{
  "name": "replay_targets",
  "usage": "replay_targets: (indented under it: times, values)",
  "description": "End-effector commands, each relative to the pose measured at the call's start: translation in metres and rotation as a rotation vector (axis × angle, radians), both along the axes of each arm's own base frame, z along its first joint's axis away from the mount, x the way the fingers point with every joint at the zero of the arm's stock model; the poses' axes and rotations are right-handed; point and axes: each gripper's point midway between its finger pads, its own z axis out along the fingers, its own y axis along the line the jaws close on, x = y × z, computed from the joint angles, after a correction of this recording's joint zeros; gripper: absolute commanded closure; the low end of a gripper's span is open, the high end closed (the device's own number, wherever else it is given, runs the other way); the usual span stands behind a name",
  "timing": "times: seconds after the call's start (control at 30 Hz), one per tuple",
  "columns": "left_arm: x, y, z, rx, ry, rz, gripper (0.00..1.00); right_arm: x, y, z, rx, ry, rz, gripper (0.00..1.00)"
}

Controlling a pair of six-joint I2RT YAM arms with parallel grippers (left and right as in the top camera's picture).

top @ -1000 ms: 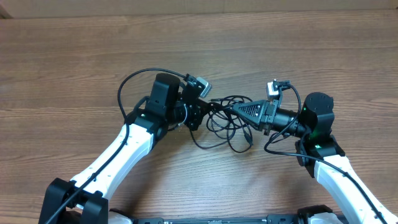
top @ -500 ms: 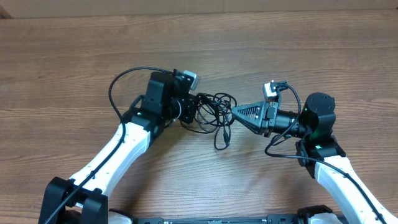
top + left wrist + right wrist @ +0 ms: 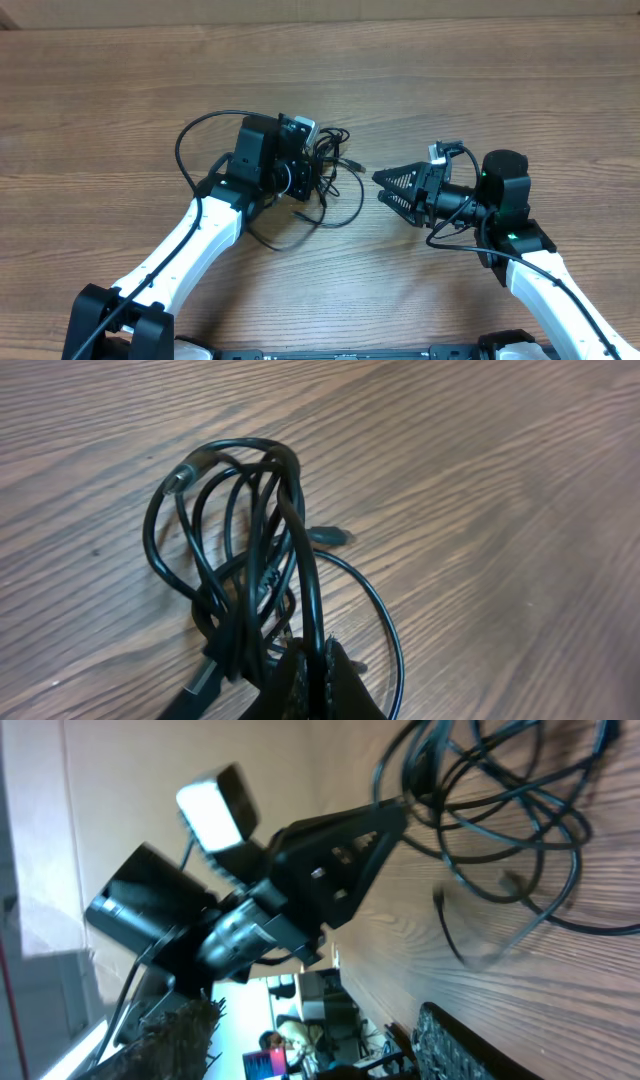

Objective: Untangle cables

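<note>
Tabletop of smooth brown wood grain [image 3: 500,80], with a cluttered room [image 3: 300,1010] glimpsed beyond, gives little hold: the black left gripper [image 3: 310,175], clamped on the knotted bundle of thin black cables [image 3: 272,575] left of centre, could drag it whole, tightening loops, while the right gripper [image 3: 382,187] gapes empty nearby.

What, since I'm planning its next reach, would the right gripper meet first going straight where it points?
Probably the cables: the right gripper points left across the table at their outer loop. Heights are unclear from above, so it might pass over.
</note>
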Motion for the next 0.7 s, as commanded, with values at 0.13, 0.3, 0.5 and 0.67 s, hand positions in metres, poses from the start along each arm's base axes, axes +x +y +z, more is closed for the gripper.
replay_targets:
  times: [0.13,0.3,0.5,0.67]
  values:
    - [-0.014,-0.020,0.008,-0.106,0.038,-0.099,0.96,0.016,-0.016,-0.018,-0.104,0.036,-0.143,0.26]
    - [-0.016,-0.018,0.005,-0.096,0.053,-0.093,0.85,0.024,-0.032,-0.041,-0.206,0.085,-0.252,0.18]
    - [-0.023,-0.021,0.004,-0.113,0.082,-0.116,0.95,0.031,-0.040,-0.046,-0.242,0.085,-0.306,0.10]
    - [-0.029,-0.028,0.007,-0.145,0.097,-0.153,0.94,0.036,-0.045,-0.055,-0.287,0.091,-0.354,0.10]
